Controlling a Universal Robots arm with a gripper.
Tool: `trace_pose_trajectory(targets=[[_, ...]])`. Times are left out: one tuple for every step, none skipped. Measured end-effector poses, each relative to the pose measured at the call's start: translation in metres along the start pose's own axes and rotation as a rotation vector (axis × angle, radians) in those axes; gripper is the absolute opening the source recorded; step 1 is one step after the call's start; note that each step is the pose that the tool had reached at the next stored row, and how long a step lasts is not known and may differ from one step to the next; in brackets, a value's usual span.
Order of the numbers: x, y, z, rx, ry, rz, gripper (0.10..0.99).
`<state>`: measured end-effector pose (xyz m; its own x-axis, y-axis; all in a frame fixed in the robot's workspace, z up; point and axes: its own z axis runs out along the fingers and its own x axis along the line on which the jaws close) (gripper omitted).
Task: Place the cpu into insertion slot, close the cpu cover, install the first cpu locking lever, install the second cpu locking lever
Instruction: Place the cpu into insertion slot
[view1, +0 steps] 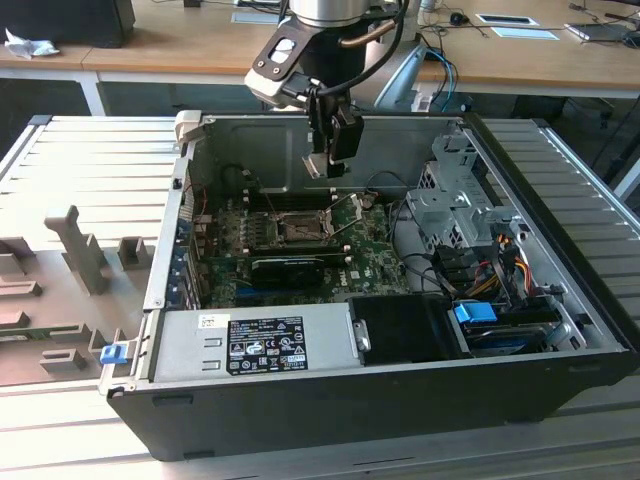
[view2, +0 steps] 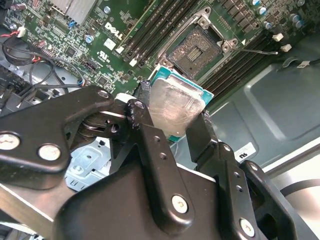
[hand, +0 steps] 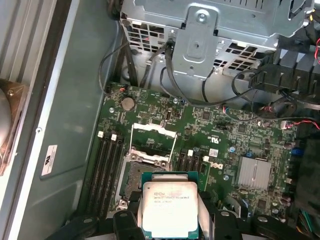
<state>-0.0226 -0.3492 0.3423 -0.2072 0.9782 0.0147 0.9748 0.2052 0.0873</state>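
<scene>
We saw the end effector clamped on the cpu by two opposite edges, clear of the motherboard; in the exterior view the chip hung at about twelve o'clock of the insertion slot, which lay bare, the cpu cover raised

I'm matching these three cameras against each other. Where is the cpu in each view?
Exterior view: the cpu hangs in the gripper, above the motherboard.
Second wrist view: the cpu is clamped between the black fingers, in front of the socket.
First wrist view: the cpu shows its printed face, overlapping the socket's edge.
Shared landmark: the insertion slot, open and empty.
</scene>
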Motion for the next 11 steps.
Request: trace_pose_trajectory(targets=[[0.0000,0.0000,0.0002,0.000,-0.0001,0.001,0.533],[0.0000,0.0000,0.0003,0.000,-0.0001,0.002,0.533],[0.0000,0.0000,0.0003,0.000,-0.0002,0.002,0.533],[0.0000,0.0000,0.0004,0.000,-0.0002,0.002,0.533],[0.0000,-0.0001,0.0004,0.000,-0.0002,0.003,0.533],[0.0000,0.0000,0.0005,0.000,-0.0002,0.003,0.533],[0.0000,0.0000,0.0005,0.000,-0.0003,0.003,0.533],[0.0000,-0.0001,0.0005,0.000,-0.0003,0.003,0.533],[0.0000,-0.0001,0.0006,0.000,-0.0004,0.004,0.533],[0.0000,-0.0001,0.0007,0.000,-0.0004,0.004,0.533],[0.0000,-0.0001,0.0007,0.000,-0.0005,0.005,0.533]])
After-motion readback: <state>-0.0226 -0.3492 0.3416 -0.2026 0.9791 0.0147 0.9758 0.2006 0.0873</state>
